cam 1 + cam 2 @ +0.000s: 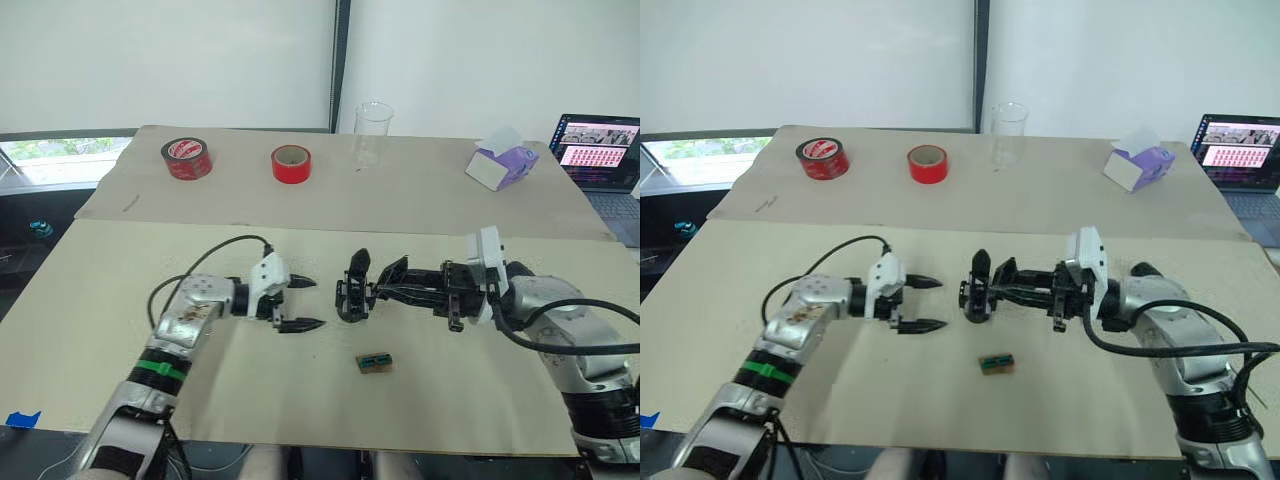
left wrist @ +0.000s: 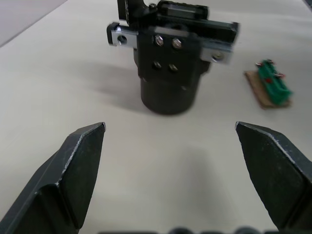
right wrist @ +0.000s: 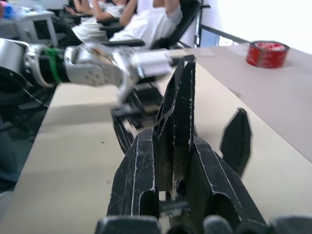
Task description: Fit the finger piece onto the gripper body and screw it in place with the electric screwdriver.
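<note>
Left gripper: wide open, nothing between the fingers, hovering low over the table around the middle, tips aimed at the gripper body.
Right gripper: fingers pinched together, tips reached in from the right and held the gripper body. From the wrist camera it looked like a small black piece was clamped between them, probably the finger piece, but honestly couldn't be sure.
Gripper body: held in the air by the right gripper about mid-table, between the two grippers; round dark base down, clear of the surface, blocky top with screws facing the left gripper, pointed finger sticking up.
Green-brown block: lay flat just nearer the front edge than the gripper body, apart from it.
Back of the table: two red tape rolls, a clear beaker, and a purple-and-white box toward the far right corner.
Laptop: off past the table's right edge, screen on.
</note>
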`<action>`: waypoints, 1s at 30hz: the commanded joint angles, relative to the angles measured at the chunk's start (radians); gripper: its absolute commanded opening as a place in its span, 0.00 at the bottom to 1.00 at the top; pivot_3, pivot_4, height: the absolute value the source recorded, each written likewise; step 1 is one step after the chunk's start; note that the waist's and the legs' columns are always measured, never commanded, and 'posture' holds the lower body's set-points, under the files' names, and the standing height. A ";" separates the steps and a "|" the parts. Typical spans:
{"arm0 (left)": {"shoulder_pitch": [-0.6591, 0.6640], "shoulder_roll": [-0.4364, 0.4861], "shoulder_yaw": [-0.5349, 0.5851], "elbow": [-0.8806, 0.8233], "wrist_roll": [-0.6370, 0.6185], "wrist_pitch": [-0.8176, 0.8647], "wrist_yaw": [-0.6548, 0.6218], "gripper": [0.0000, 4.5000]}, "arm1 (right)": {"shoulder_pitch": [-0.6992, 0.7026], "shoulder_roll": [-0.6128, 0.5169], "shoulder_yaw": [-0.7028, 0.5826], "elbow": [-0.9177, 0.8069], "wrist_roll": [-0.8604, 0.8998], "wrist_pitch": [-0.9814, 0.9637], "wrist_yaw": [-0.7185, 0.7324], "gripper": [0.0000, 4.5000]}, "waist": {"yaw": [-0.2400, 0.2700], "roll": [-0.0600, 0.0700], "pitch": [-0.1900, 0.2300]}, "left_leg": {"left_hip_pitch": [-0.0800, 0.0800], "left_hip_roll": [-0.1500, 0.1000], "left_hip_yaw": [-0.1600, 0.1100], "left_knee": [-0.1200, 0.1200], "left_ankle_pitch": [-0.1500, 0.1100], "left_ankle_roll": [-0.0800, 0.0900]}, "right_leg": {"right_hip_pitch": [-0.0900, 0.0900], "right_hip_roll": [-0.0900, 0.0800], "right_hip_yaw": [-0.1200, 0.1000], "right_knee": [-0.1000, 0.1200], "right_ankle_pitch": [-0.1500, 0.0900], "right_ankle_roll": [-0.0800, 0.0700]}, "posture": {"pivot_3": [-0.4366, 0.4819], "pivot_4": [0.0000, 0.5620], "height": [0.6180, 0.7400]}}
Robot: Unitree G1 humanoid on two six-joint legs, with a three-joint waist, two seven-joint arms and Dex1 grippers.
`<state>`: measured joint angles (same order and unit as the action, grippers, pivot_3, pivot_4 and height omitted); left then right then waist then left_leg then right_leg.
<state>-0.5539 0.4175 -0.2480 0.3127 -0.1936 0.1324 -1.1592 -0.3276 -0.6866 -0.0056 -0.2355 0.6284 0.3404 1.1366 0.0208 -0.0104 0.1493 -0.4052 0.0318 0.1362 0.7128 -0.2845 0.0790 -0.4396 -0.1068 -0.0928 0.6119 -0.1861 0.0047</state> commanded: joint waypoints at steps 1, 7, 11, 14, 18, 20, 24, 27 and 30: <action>-0.030 -0.037 0.003 0.053 0.015 -0.018 0.029 1.00 | -0.024 0.004 -0.004 0.009 -0.024 -0.048 0.033 0.09 | -0.003 0.000 0.000 | 0.000 0.000 0.000 0.000 0.000 0.000 | 0.000 0.000 0.000 0.000 0.000 0.000 | 0.48 0.27 1.00; -0.063 -0.113 -0.058 0.145 0.082 -0.104 0.026 1.00 | -0.048 0.021 0.027 0.027 -0.059 -0.048 0.052 0.09 | -0.008 0.000 0.000 | 0.000 0.000 0.000 0.000 0.000 0.000 | 0.000 0.000 -0.001 0.000 0.000 -0.001 | 0.48 0.27 1.00; -0.079 -0.159 -0.059 0.206 0.102 -0.143 0.045 1.00 | -0.056 0.029 0.039 0.029 -0.066 -0.046 0.059 0.09 | -0.007 0.000 0.000 | 0.000 0.000 0.000 0.000 -0.001 0.001 | 0.000 -0.001 -0.001 0.000 0.000 -0.001 | 0.48 0.27 1.00; -0.082 -0.171 -0.061 0.241 0.117 -0.169 0.053 1.00 | -0.064 0.034 0.047 0.038 -0.076 -0.051 0.069 0.09 | -0.008 0.000 0.000 | 0.000 0.000 0.000 0.000 -0.001 0.001 | 0.000 -0.001 -0.001 0.000 0.000 -0.001 | 0.48 0.27 1.00; -0.085 -0.176 -0.055 0.273 0.124 -0.190 0.057 1.00 | -0.080 0.040 0.055 0.060 -0.087 -0.060 0.085 0.09 | -0.007 0.000 0.000 | 0.001 0.000 -0.001 0.000 -0.001 0.001 | 0.001 -0.002 -0.002 0.000 0.001 -0.001 | 0.48 0.27 1.00; -0.088 -0.177 -0.052 0.288 0.127 -0.198 0.055 0.89 | -0.092 0.045 0.065 0.075 -0.096 -0.069 0.096 0.09 | -0.006 0.000 0.000 | 0.001 0.000 -0.001 0.001 -0.001 0.001 | 0.001 -0.002 -0.002 0.000 0.001 -0.001 | 0.48 0.27 1.00; -0.092 -0.179 -0.050 0.310 0.130 -0.211 0.053 0.51 | -0.121 0.063 0.085 0.112 -0.118 -0.083 0.113 0.09 | -0.007 0.000 0.000 | 0.001 0.000 -0.001 0.001 -0.001 0.001 | 0.001 -0.002 -0.002 0.000 0.001 -0.001 | 0.48 0.27 1.00; -0.093 -0.180 -0.054 0.322 0.134 -0.221 0.044 0.51 | -0.145 0.079 0.108 0.145 -0.141 -0.091 0.128 0.09 | -0.007 0.000 0.000 | 0.001 0.000 -0.001 0.000 -0.001 0.001 | 0.001 -0.003 -0.002 0.000 0.001 -0.001 | 0.48 0.27 1.00; -0.093 -0.180 -0.055 0.327 0.138 -0.227 0.044 0.51 | -0.165 0.090 0.133 0.180 -0.167 -0.091 0.140 0.09 | -0.007 0.000 0.000 | 0.001 0.000 -0.001 0.001 -0.001 0.001 | 0.001 -0.003 -0.003 0.001 0.001 -0.001 | 0.48 0.27 1.00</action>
<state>-0.6517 0.2373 -0.2963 0.6121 -0.0783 -0.0899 -1.1148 -0.4669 -0.6006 0.1294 -0.0623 0.4688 0.2760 1.2653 0.0139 -0.0099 0.1490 -0.4041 0.0318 0.1351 0.7135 -0.2850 0.0802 -0.4386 -0.1093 -0.0953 0.6125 -0.1853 0.0038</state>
